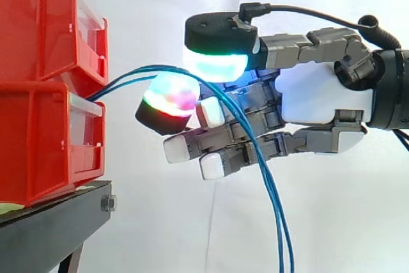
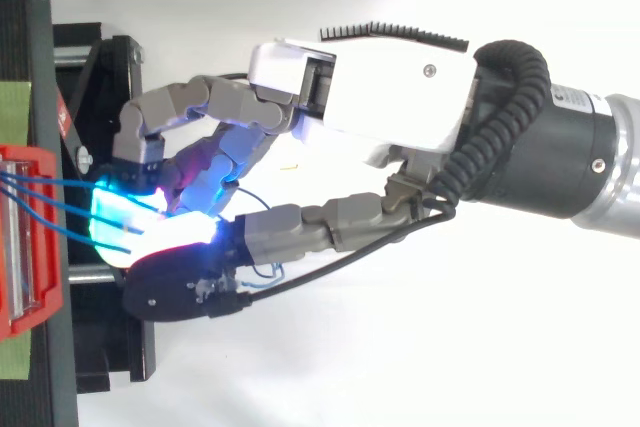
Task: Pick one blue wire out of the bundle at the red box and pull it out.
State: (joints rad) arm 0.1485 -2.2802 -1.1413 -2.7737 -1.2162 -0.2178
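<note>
Two stacked red bins (image 1: 38, 145) stand at the left on a black stand (image 1: 51, 228). A few thin blue wires (image 1: 121, 76) leave the gap between the bins, arch to the right and hang down past the frame's bottom. My hand (image 1: 319, 97) reaches in from the right at the top of that arch. Two glowing fingertips (image 1: 217, 65) are pressed together on the wires, a green-cyan pad above and a red-green pad below. I cannot tell how many strands sit in the pinch. The other fingers stay loosely curled underneath. From above, the wires run from the red box (image 2: 25, 247) into the glowing pads.
The black stand's frame (image 2: 110, 347) lies under my hand in the top view, with green tape (image 2: 15, 107) beside the red box. A white curtain backs the scene, and there is free room to the right of the bins.
</note>
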